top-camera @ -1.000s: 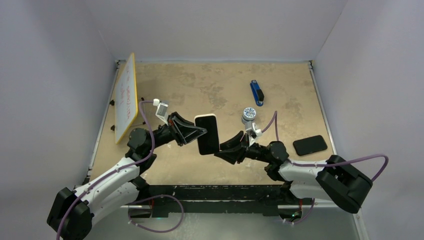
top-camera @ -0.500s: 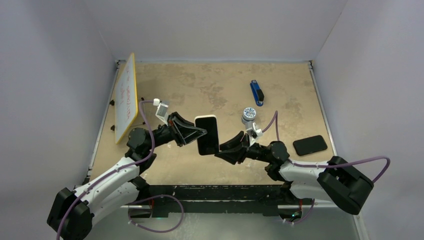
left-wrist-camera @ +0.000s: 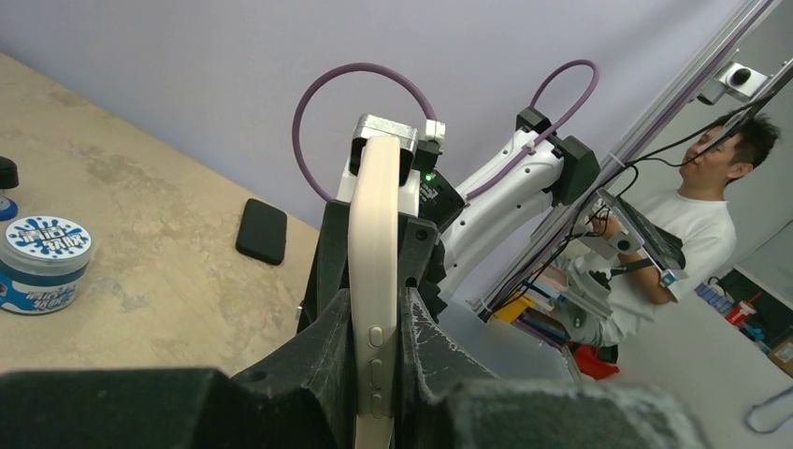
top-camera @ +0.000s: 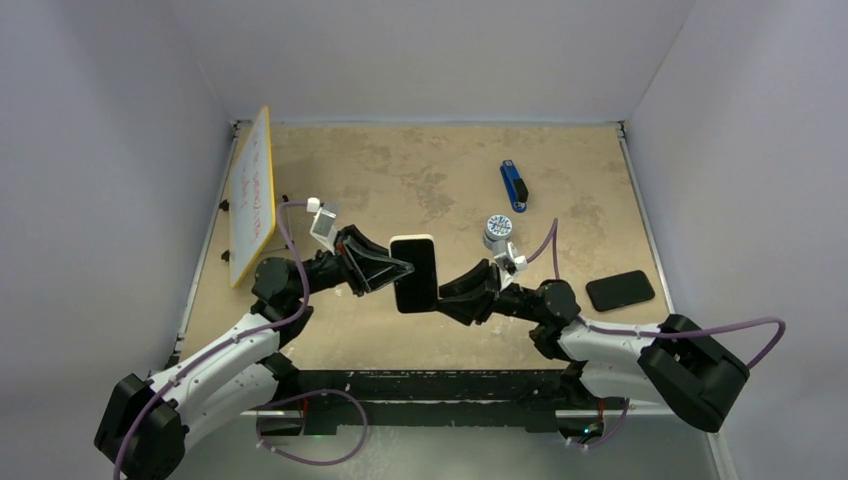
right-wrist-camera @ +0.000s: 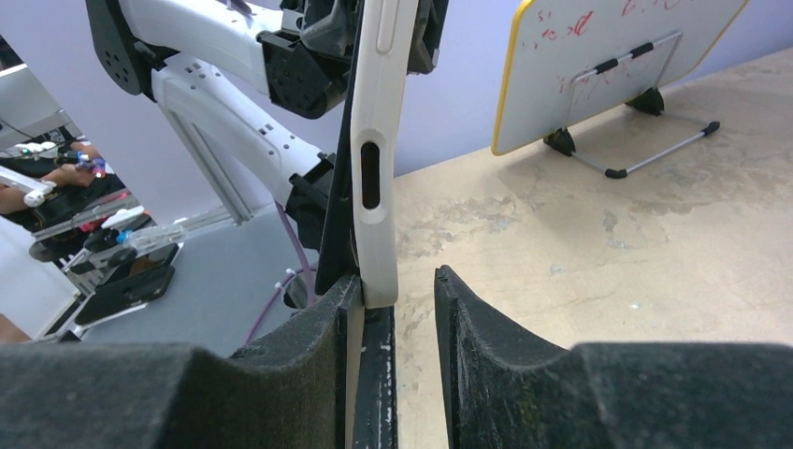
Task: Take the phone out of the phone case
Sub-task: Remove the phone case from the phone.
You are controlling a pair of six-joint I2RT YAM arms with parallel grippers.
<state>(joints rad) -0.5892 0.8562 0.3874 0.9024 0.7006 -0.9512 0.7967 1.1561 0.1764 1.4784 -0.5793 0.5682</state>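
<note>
Top view: the phone case, with the phone seated in it, was held off the table between both sets of fingers. The left gripper was at one long edge and the right gripper at the opposite lower corner.

Left wrist: the left fingers pinched the cream case edge-on, and the case rose from between the tips.

Right wrist: the right fingers were spread. The case end sat between them, against one pad, with a gap to the other.

Robotics lab, white-walled test table, aluminium frame, operator alongside
</note>
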